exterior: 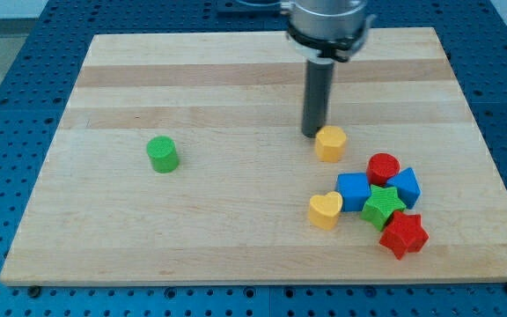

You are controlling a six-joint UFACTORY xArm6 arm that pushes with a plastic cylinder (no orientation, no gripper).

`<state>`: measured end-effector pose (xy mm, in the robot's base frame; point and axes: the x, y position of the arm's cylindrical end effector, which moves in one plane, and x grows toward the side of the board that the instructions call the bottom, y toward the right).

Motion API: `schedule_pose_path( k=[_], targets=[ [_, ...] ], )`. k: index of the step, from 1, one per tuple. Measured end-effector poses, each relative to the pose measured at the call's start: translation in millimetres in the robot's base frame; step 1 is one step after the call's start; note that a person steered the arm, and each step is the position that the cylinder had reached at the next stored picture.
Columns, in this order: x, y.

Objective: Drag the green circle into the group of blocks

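Observation:
The green circle (162,154) stands alone on the left part of the wooden board (236,79). The group of blocks lies at the view's lower right: a yellow heart (325,210), a blue block (353,190), a red circle (383,167), a second blue block (405,186), a green star (382,207) and a red star (402,234). A yellow hexagon-like block (330,143) sits just above the group. My tip (312,133) rests on the board right at the yellow block's upper left, far to the right of the green circle.
The board lies on a blue perforated table (7,88). The arm's wide grey end (327,25) hangs above the board's top middle.

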<state>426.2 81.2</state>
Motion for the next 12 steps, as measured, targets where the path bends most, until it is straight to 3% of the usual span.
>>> schedule_pose_path(
  k=[1, 2, 3, 4, 6, 8, 9, 10, 11, 12],
  targets=[
    [46.9, 46.1],
    [40.4, 56.5],
    [-9.5, 40.0],
    [-44.9, -11.1],
    [-57.0, -185.5],
    [0.7, -244.5],
    [46.6, -194.7],
    [82.3, -103.1],
    [63.7, -156.3],
    [76.8, -177.1]
  ],
)
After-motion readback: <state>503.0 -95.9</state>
